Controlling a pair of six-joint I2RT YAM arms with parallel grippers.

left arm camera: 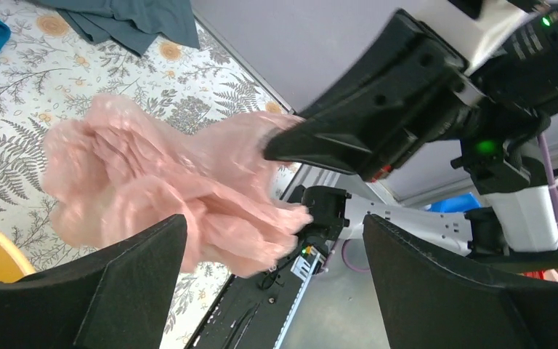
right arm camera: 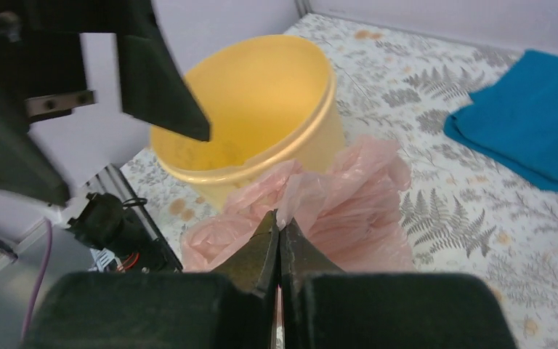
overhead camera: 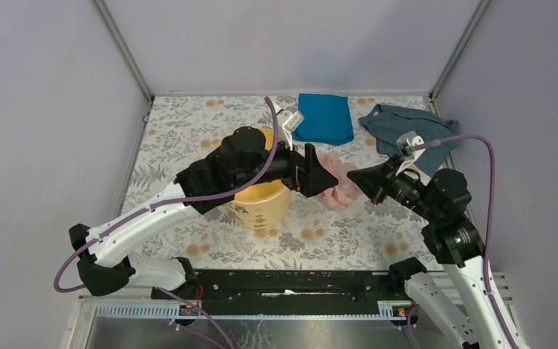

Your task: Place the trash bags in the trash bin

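A thin, wrinkly, translucent pale-pink plastic film bag (right arm camera: 349,196) is bunched just outside a round yellow-orange plastic bucket (right arm camera: 312,138), on the side of the bucket that faces the right arm. None of the bag is over the rim or inside. What shows of the bucket's interior holds nothing, though the left arm covers part of it from above.

The right gripper (right arm camera: 279,222) has its fingers pressed together on a fold at the bag's top, pinching the film. The bag hangs in a crumpled clump from that pinch. Whether its lower edge touches the flower-patterned tabletop (overhead camera: 189,131) cannot be told.

The left gripper (left arm camera: 273,218) hovers between the bucket and the bag. Its fingers are spread wide and grasp nothing.

A folded bright blue cloth (overhead camera: 325,118) lies beyond the bucket toward the far wall. A rumpled grey-blue cloth (overhead camera: 399,127) lies further off to that cloth's right.

The task looks to be at an early to middle stage. The bag is gripped, but carrying it over the rim and letting go inside the bucket remain to be done.
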